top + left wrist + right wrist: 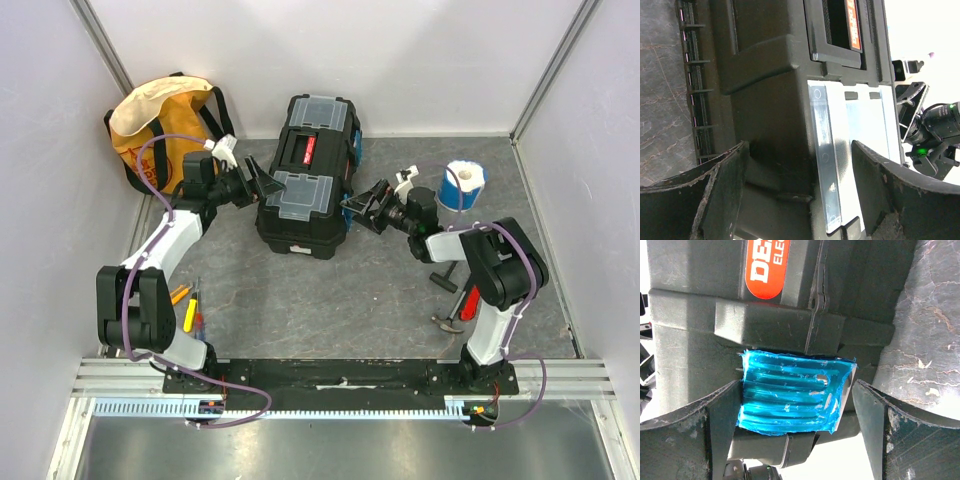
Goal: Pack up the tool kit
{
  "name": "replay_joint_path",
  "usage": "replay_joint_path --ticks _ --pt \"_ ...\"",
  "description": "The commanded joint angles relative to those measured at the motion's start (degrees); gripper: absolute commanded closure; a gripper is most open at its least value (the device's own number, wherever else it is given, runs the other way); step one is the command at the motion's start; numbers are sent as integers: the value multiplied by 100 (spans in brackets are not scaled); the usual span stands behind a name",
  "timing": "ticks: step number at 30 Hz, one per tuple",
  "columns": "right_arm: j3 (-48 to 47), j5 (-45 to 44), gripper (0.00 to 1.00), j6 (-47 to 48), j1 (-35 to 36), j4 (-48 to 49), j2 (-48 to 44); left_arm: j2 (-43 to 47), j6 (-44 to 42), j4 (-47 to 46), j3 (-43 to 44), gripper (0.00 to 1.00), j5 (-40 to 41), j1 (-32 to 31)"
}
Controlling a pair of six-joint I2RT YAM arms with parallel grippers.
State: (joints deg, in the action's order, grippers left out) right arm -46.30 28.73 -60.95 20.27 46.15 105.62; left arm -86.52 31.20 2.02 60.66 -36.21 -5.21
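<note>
— Where's the kit?
— The large black plastic toolbox (pixel 308 175) sits centred near the far edge of the surface (pixel 330 310). My left hand (pixel 262 186) and right hand (pixel 362 207) flank it, the left gripping the box, the right spread wide and holding nothing.
— The risk?
— My right hand straddles the ribbed blue plastic latch (pixel 790 397). I reckon an uneven push could shove the box sideways.

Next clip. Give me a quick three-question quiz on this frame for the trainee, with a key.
1. True or false: in the top view, the yellow bag lies right of the tool kit.
2. What sits between the jaws of the right gripper? A) blue latch B) tape roll C) hammer
3. Fill in: the jaws of the right gripper stand ____.
Key: 1 false; 2 A; 3 open.
</note>
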Motion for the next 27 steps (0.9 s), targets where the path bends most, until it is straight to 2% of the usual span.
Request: replay_joint_path --ticks 1,6,11,18,22,23,27 --pt "-160 343 2 -223 205 718 344 -14 132 228 -63 16 -387 -103" --pt "-204 949 2 -1216 258 1913 793 -128 333 132 -72 16 -571 -112" --pt "-265 1187 2 -1665 328 2670 1012 -339 597 -114 16 17 -1001 -112" --pt "-528 1530 2 -2535 477 4594 1399 -480 686 -185 -54 17 -1345 -138" --pt "-573 1601 2 -2361 583 4570 1391 -480 677 -185 -99 16 -1380 -147" --pt "-573 1609 3 -2230 601 4465 1373 -497 651 -176 -99 16 -1380 -138" --pt "-582 1592 26 -1904 636 3981 1364 -550 545 -88 -81 16 -1363 -182"
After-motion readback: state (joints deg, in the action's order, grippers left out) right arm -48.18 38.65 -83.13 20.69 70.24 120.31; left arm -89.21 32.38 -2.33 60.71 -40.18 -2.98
